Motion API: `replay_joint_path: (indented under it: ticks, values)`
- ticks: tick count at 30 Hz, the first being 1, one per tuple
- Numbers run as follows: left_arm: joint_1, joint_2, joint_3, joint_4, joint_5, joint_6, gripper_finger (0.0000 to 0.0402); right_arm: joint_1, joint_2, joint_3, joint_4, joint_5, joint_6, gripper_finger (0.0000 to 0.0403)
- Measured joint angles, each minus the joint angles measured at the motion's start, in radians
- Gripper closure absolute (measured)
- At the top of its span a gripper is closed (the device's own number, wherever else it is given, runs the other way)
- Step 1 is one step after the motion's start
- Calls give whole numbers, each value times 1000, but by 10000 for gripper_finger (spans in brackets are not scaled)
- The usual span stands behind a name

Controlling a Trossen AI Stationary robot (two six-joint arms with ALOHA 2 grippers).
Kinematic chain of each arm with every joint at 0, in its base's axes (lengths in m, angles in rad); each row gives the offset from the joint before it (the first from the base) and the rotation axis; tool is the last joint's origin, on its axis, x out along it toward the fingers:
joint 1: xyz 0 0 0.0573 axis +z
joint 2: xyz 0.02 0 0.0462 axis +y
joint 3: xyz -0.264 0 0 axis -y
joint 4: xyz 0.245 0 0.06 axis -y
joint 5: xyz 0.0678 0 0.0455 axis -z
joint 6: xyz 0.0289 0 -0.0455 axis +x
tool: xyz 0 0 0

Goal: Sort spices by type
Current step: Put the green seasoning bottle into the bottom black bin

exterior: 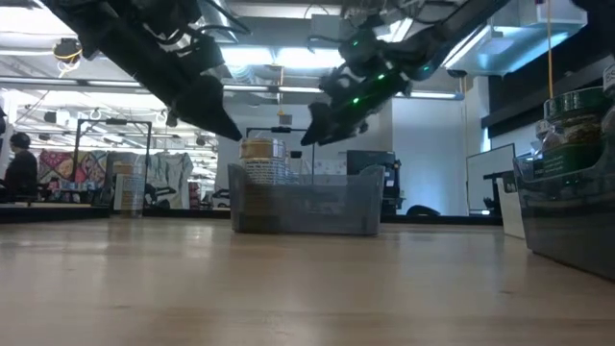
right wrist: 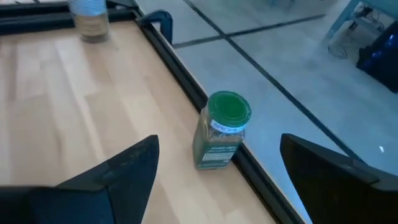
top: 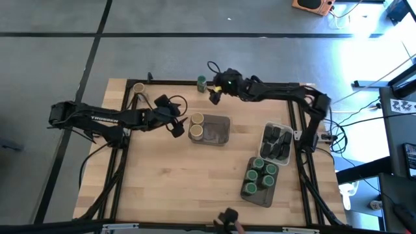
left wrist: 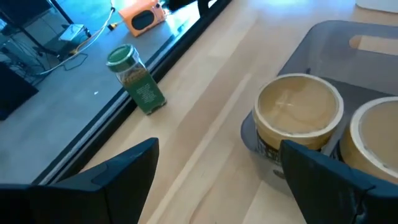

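Grey floor surrounds your wooden counter (top: pixel 195 188), which has a black frame along its edges. At the far edge you have one green-lidded jar (top: pixel 201 82) standing upright right against the frame, apart from the rest. Your right gripper (top: pixel 214 97) hovers just beside that jar, jaws released and empty; in the right wrist view the jar (right wrist: pixel 222 129) sits ahead between the two dark fingers (right wrist: pixel 118 177), not touched. Your left gripper (top: pixel 177 129) hangs near the middle of the counter, jaws also released and holding nothing, just beside a grey tray (top: pixel 221 130) that carries two tan-lidded jars (top: pixel 197 119); in the left wrist view the nearer tan lid (left wrist: pixel 300 109) lies beyond the right finger. A further tan-lidded jar (top: pixel 138 88) stands alone at the far left corner. On the right side you have a white tray (top: pixel 268 130) filled with small dark tins (top: pixel 276 142), and nearer the front a dark tray (top: pixel 260 198) packed with more green-lidded jars (top: pixel 259 175). From the low view, both arms come down over the grey tray (exterior: pixel 306 207), with a cluttered workshop behind.
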Motion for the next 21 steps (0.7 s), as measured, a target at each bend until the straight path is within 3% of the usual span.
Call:
replay_joint_path:
  ticks: [13,21]
  values:
    - [-3,0,0,-9,1,-10,70,-51,340,538,-347,-7,4,70]
    - [-16,0,0,-10,5,-15,70,-71,431,629,-419,-18,42,70]
